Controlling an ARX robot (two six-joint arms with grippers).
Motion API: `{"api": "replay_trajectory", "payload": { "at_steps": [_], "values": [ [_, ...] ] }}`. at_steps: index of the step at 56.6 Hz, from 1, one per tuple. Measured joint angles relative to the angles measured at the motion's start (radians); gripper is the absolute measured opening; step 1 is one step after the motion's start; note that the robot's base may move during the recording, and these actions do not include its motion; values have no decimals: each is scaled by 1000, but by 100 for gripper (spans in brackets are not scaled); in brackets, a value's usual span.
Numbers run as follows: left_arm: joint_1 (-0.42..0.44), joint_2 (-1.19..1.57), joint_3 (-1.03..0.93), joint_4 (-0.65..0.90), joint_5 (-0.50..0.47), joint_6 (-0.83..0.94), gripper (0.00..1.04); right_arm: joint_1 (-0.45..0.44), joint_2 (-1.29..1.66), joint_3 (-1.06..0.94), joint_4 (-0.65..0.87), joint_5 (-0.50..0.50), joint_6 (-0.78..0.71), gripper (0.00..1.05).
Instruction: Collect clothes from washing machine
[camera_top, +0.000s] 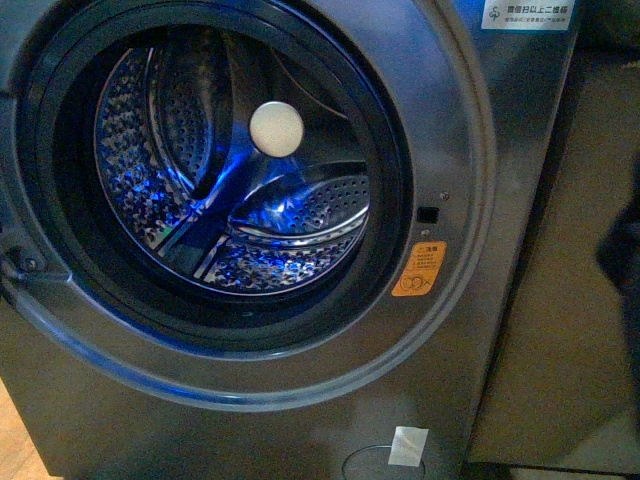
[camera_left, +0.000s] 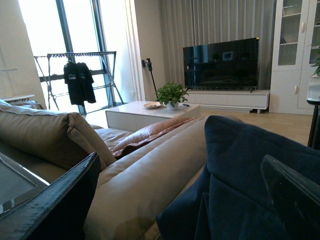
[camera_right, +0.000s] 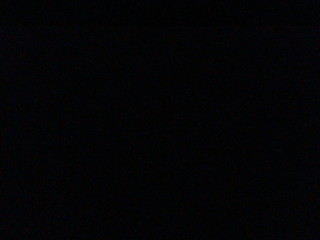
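Observation:
The dark grey washing machine (camera_top: 480, 200) fills the front view. Its black-rimmed porthole (camera_top: 395, 150) stands open onto the perforated steel drum (camera_top: 300, 250), lit blue, with a white round disc (camera_top: 276, 128) at the back. No clothes show in the drum, and only part of one arm shows in this view. In the left wrist view my left gripper (camera_left: 175, 200) is open, its dark fingers (camera_left: 55, 200) wide apart. A dark blue cloth (camera_left: 245, 165) lies on a beige sofa (camera_left: 145, 175) between and beyond them. The right wrist view is dark.
An orange sticker (camera_top: 420, 268) and a white tape patch (camera_top: 408, 445) mark the machine's front. A beige panel (camera_top: 560, 300) stands to its right, with a dark blurred shape (camera_top: 620, 260) at the edge. Beyond the sofa are a white coffee table (camera_left: 150, 112), a television (camera_left: 222, 62) and a clothes rack (camera_left: 80, 80).

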Motion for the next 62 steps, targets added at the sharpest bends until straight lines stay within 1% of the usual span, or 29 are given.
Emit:
{"api": "replay_trajectory", "payload": {
  "at_steps": [4,5,9,10,14,15,26,38,47,52,55,58,62],
  "values": [
    [0,0,0,0,0,0,98,-114,17,47,-24,-56,19,6],
    [0,0,0,0,0,0,98,-161,27,68,-43,-76,24,6],
    [0,0,1,0,0,0,98,-290,63,126,-87,-114,55,6],
    [0,0,1,0,0,0,98,-338,80,148,-105,-124,61,6],
    [0,0,1,0,0,0,98,-465,131,205,-155,-167,82,6],
    [0,0,1,0,0,0,98,-510,151,228,-185,-183,83,6],
    [0,0,1,0,0,0,98,-718,275,327,-338,-257,76,6],
    [0,0,1,0,0,0,98,-869,467,376,-537,-315,-10,6],
    [0,0,2,0,0,0,98,-934,608,376,-660,-332,-67,6],
    [0,0,2,0,0,0,98,-959,680,375,-777,-335,-97,6],
    [0,0,2,0,0,0,98,-973,745,376,-897,-335,-127,6],
    [0,0,2,0,0,0,98,-980,792,376,-976,-331,-130,6],
    [0,0,2,0,0,0,98,-991,905,382,-1128,-312,-138,6]
  ]
}}
